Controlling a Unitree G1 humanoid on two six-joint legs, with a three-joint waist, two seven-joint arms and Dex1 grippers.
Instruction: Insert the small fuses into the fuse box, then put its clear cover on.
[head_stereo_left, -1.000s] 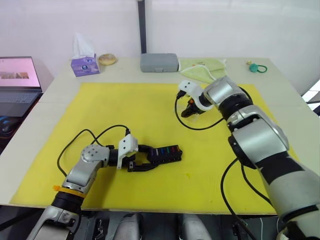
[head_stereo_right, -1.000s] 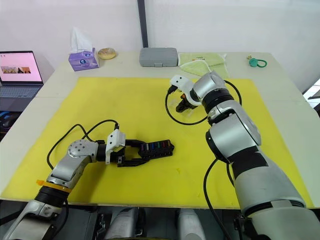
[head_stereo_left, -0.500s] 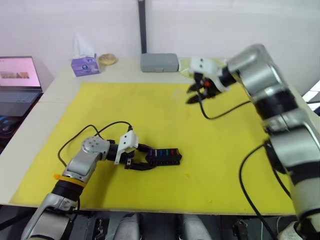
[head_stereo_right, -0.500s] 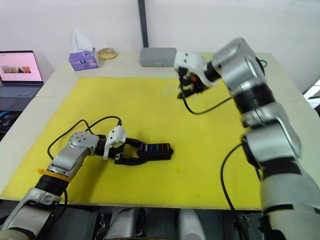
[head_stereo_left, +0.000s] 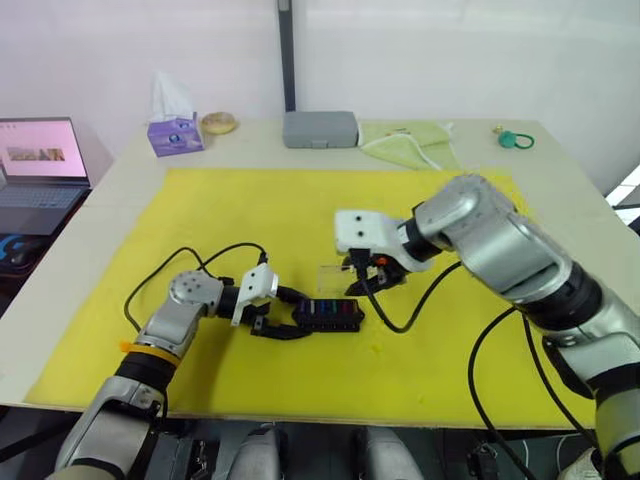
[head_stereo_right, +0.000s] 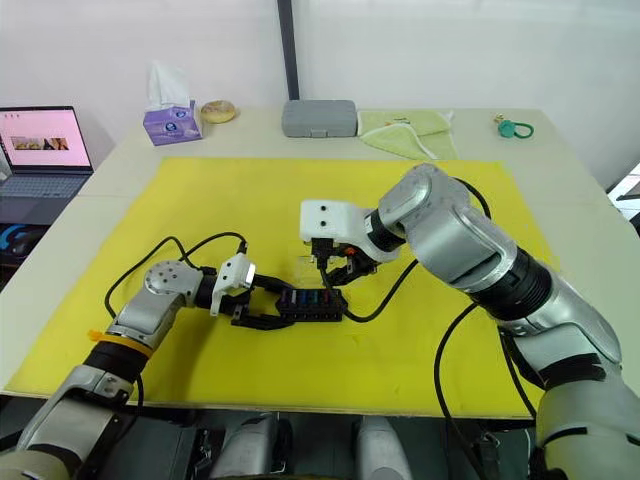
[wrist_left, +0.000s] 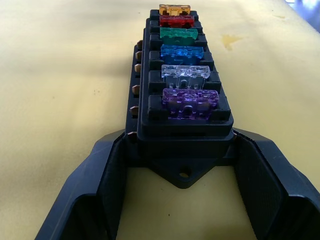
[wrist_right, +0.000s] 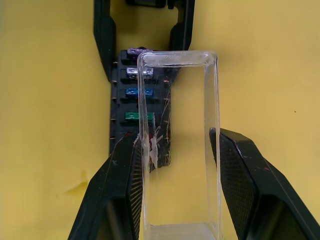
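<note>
Left gripper (wrist_left: 180, 200) fingers clamp fuse box (head_stereo_left: 328, 315) end, steadying it at frame centre. Right gripper (wrist_right: 177, 165) fingers hold clear cover (wrist_right: 180, 140) just above, for capping 6 seated fuses (wrist_left: 182, 75).

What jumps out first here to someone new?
The black plastic fuse box near the front of the yellow mat, its row of small coloured fuses all seated, end held between the left gripper fingers. Just behind it, the right gripper holds the clear rectangular plastic cover above the mat, not yet on the box.
</note>
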